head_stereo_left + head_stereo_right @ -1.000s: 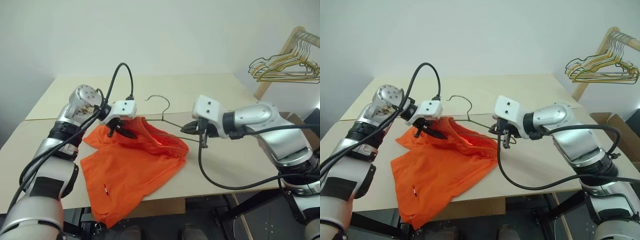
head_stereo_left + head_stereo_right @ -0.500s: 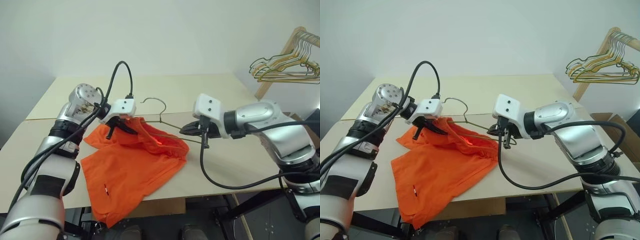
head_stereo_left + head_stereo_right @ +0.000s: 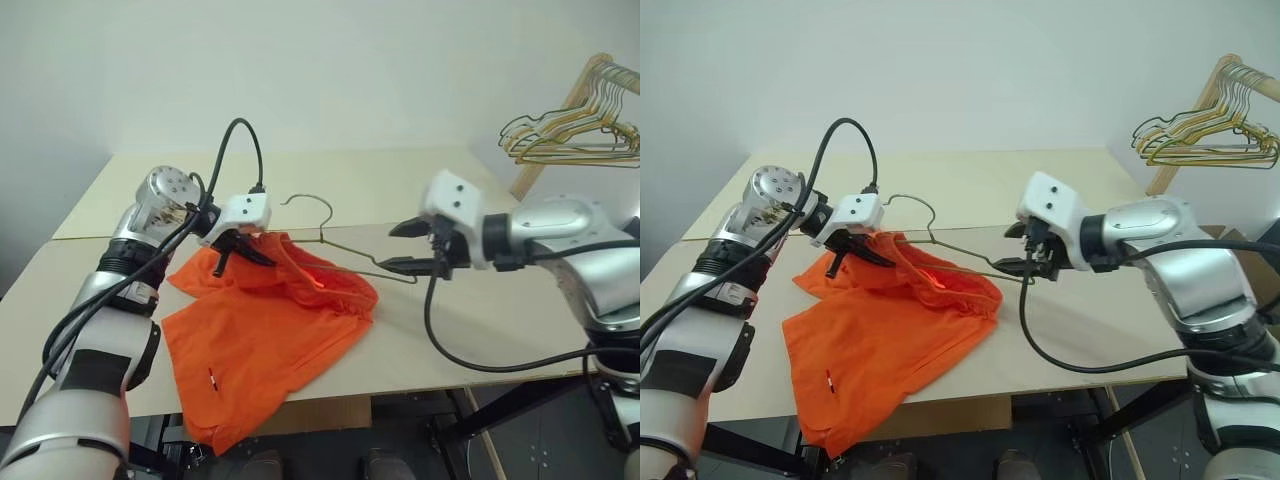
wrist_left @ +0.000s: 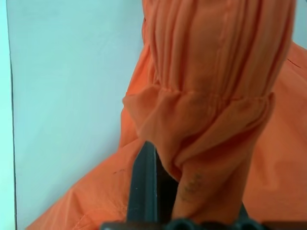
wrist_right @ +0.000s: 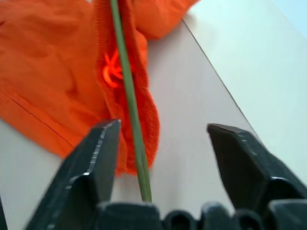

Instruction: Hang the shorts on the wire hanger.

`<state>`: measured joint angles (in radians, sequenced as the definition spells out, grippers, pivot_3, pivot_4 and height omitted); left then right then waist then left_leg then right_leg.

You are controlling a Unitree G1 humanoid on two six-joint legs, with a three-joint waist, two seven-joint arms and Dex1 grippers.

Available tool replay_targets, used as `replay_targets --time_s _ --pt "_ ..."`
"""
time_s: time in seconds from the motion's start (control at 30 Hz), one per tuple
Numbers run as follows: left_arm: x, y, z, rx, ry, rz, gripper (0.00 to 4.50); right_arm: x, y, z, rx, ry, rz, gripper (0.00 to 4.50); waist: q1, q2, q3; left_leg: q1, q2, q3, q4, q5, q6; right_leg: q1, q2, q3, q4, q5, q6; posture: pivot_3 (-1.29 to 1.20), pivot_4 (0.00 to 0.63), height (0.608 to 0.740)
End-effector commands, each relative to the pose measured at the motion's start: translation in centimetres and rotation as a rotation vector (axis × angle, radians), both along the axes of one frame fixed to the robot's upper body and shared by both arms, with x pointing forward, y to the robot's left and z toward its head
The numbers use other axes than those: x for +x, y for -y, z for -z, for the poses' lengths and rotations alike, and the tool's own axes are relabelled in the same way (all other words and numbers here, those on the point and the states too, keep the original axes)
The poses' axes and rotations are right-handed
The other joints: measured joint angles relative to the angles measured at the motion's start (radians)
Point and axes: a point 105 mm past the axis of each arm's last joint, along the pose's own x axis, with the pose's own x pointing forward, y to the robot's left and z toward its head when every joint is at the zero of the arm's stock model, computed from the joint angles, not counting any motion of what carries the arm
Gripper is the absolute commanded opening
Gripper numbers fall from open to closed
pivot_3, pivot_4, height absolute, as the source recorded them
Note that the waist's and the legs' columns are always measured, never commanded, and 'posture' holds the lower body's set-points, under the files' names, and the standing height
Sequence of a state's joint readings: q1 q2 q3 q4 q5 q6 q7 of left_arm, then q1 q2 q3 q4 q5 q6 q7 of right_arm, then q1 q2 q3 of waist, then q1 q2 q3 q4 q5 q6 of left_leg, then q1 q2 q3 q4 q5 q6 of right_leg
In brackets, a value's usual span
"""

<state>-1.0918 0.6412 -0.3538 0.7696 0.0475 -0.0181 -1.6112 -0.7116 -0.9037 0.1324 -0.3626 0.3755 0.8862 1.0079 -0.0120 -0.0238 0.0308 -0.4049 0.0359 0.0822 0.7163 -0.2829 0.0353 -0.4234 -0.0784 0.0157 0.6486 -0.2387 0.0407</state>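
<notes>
A pale wooden table (image 3: 480, 330) stands against a plain wall. Bright orange shorts (image 3: 270, 335) lie crumpled on it, with one leg spilling over the near edge and a small white tag (image 3: 211, 377) near that hem.

The left gripper (image 3: 250, 252) has its two black fingers pinched together on the gathered waistband, lifting that part of the shorts slightly off the table. In the left wrist view, the orange fabric bunches up right over the finger (image 4: 142, 184).

A thin grey-green wire hanger (image 3: 345, 250) runs across the raised waistband. Its hook (image 3: 308, 203) curves up just behind the shorts, near the left gripper. One arm of the hanger passes through the fabric and its pointed end sticks out on the right side.

The right gripper (image 3: 412, 248) is just beside that end, with its fingers spread well apart. In the right wrist view, the wire lies in the gap between the two fingers (image 5: 98, 163), touching neither, with the orange waistband just beyond.

Off to the far right, a bunch of gold wire hangers (image 3: 575, 135) hangs from a wooden rack (image 3: 560, 110), well apart from the table.
</notes>
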Motion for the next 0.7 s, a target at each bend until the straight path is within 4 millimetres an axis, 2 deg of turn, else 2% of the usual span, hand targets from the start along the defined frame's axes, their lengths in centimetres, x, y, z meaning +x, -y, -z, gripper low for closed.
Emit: replay_targets --time_s 0.03,0.1,0.17,0.27,0.37,0.47,0.6,0.7 --pt "0.3 -0.1 -1.4 -0.043 0.025 -0.02 0.0 0.2 3.7 -3.8 0.085 0.104 0.142 4.46 0.0 0.0 0.0 0.0 0.0 0.0 0.0 0.0 0.0 0.0 0.0 0.0 0.0 0.0 0.0 -0.01 0.0 0.74" --pt "0.5 0.0 -1.5 -0.06 0.017 -0.035 0.0 -0.2 5.5 -4.5 0.126 0.107 0.192 4.46 0.0 0.0 0.0 0.0 0.0 0.0 0.0 0.0 0.0 0.0 0.0 0.0 0.0 0.0 0.0 -0.01 0.0 0.74" --pt "0.6 0.1 -1.8 -0.073 0.016 -0.04 0.0 -1.2 6.9 -4.0 0.153 0.084 0.205 4.46 0.002 0.0 0.0 0.0 0.0 0.0 0.0 0.0 0.0 0.0 0.0 0.0 0.0 0.0 0.0 -0.01 0.0 0.74" --pt "0.4 0.5 -2.2 -0.089 0.021 -0.024 0.0 -2.8 9.1 -1.4 0.175 0.023 0.24 4.46 0.005 0.0 0.0 0.0 0.0 0.0 0.0 0.0 0.0 0.001 0.0 0.0 -0.001 0.0 0.0 -0.01 0.0 0.74" --pt "0.3 0.6 -2.2 -0.091 0.022 -0.016 0.0 -3.6 10.0 2.1 0.173 -0.071 0.288 4.46 0.01 -0.001 -0.001 0.0 0.0 -0.001 0.0 0.0 0.0 0.002 0.0 -0.001 -0.002 0.0 0.0 -0.01 0.0 0.74" --pt "0.3 0.6 -2.1 -0.09 0.02 -0.015 0.0 -4.1 8.6 6.2 0.218 -0.176 0.303 4.46 0.011 -0.001 -0.001 0.001 -0.001 0.0 0.001 0.0 0.0 0.002 0.0 0.0 -0.001 0.0 0.001 -0.01 0.0 0.74" --pt "0.2 1.0 -2.1 -0.099 0.021 -0.007 0.0 -3.1 3.6 11.9 0.306 -0.265 0.33 4.46 -0.008 -0.001 -0.001 0.003 0.001 0.0 0.0 0.0 0.0 0.003 0.002 0.002 0.0 0.001 0.0 -0.01 0.0 0.74" --pt "0.1 1.1 -2.1 -0.102 0.021 -0.002 0.0 -2.3 1.2 14.7 0.316 -0.308 0.363 4.46 -0.012 -0.001 -0.001 0.004 0.001 0.0 -0.001 0.0 0.0 0.002 0.002 0.003 0.001 0.001 0.0 -0.01 0.0 0.74"
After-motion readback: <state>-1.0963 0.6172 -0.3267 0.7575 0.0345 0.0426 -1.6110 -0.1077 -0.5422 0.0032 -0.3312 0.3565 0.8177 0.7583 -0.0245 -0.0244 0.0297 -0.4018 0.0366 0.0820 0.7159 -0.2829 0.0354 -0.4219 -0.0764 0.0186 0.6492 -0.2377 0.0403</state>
